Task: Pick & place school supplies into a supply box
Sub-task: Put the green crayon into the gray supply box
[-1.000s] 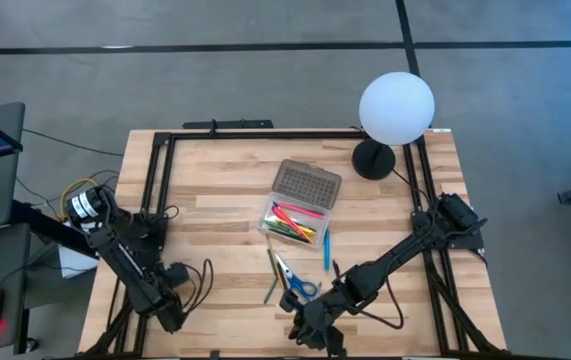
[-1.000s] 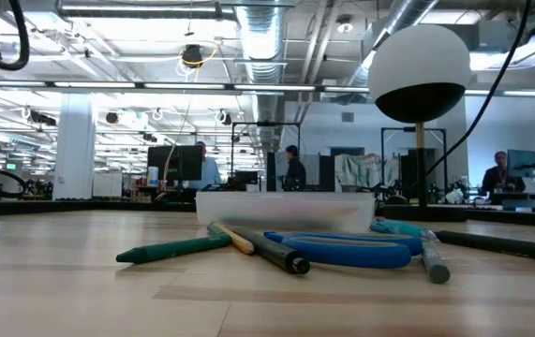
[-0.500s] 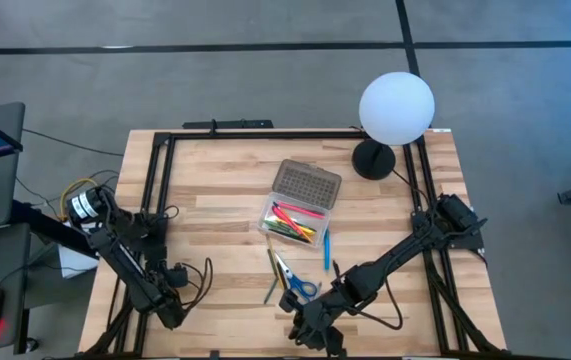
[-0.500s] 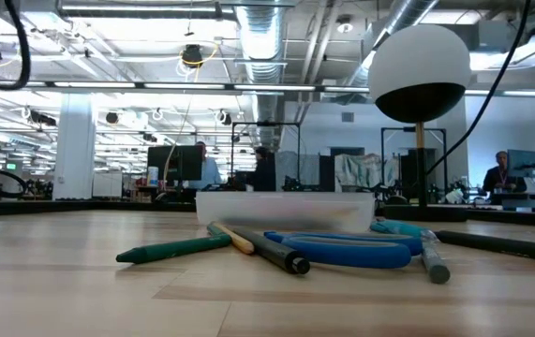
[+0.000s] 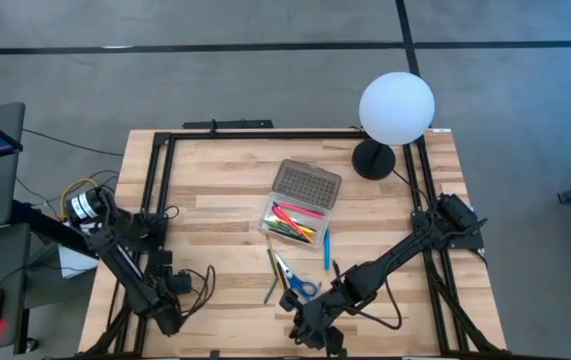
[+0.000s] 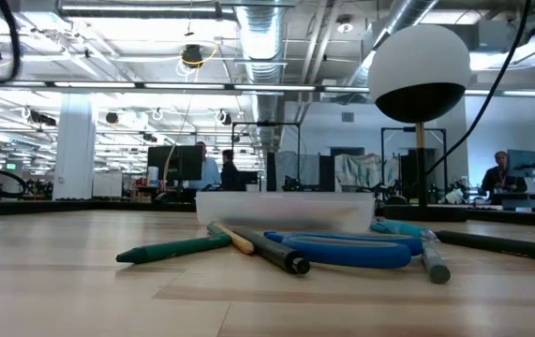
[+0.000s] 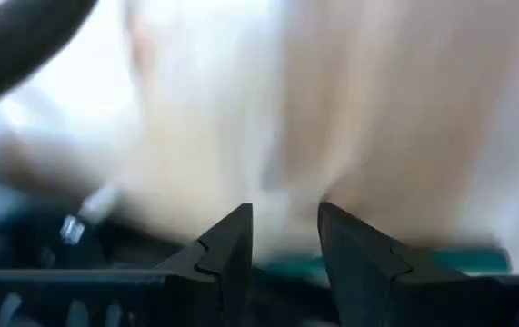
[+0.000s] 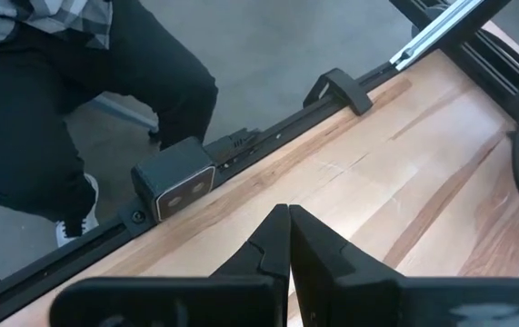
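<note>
The supply box (image 5: 292, 218) stands open mid-table, its grey dotted lid (image 5: 307, 184) tipped back toward the far edge, with pink, green and yellow pens lying inside. Loose supplies lie flat on the table on its near side: a blue pen (image 5: 326, 250), a green pencil (image 6: 178, 248), a black pen (image 6: 274, 252), a grey pen (image 6: 432, 258) and the blue-handled scissors (image 5: 297, 285) (image 6: 349, 251). My left gripper (image 5: 170, 322) (image 7: 284, 218) is at the near-left corner, open by a narrow gap. My right gripper (image 5: 311, 338) (image 8: 287, 214) is at the near edge just near of the scissors, shut and holding nothing.
A white globe lamp (image 5: 396, 107) on a black base (image 5: 372, 159) stands at the far-right corner. A black frame rail (image 5: 265, 134) runs round the table. Cables (image 5: 200, 280) trail by the left arm. A person's legs (image 8: 77, 109) show beyond the near edge.
My left arm has shifted a little at the near-left corner, its wrist turning slightly. The supplies, the box and my right arm have kept still. In the room behind, a person has walked leftward.
</note>
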